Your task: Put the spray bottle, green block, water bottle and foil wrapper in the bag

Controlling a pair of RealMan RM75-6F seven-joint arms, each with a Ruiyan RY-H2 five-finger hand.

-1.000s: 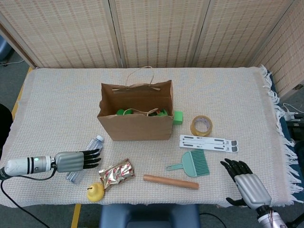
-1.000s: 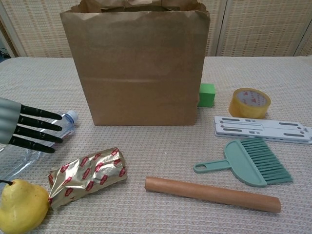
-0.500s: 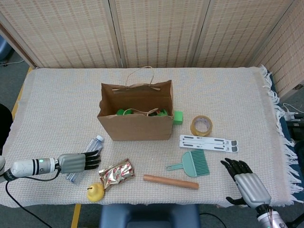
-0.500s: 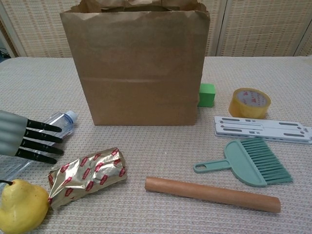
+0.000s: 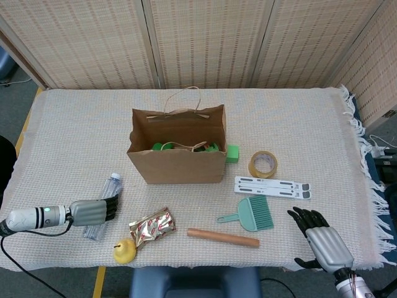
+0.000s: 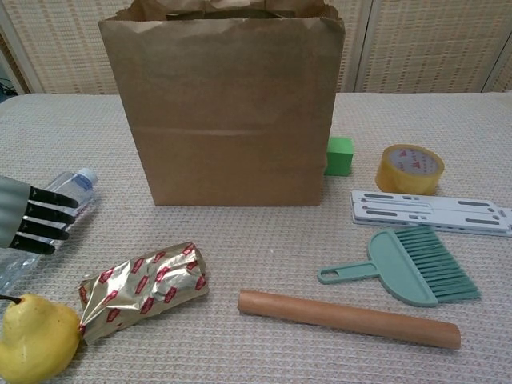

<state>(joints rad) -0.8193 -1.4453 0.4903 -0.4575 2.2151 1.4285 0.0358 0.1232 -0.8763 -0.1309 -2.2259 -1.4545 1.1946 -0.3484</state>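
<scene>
The clear water bottle lies on the cloth at the front left. My left hand lies over its lower half with the fingers curled around it. The foil wrapper lies just right of that hand. The brown paper bag stands open mid-table, with something green inside that I cannot identify. The green block sits against the bag's right side. My right hand rests at the front right, fingers apart, holding nothing.
A yellow pear sits by the front edge below the wrapper. A wooden rod, a teal hand brush, a white slotted strip and a tape roll lie to the right of the bag.
The left hand's fingers have curled in over the water bottle. The bottle has swung and shifted left, its cap now further from the bag. The right hand has not moved.
</scene>
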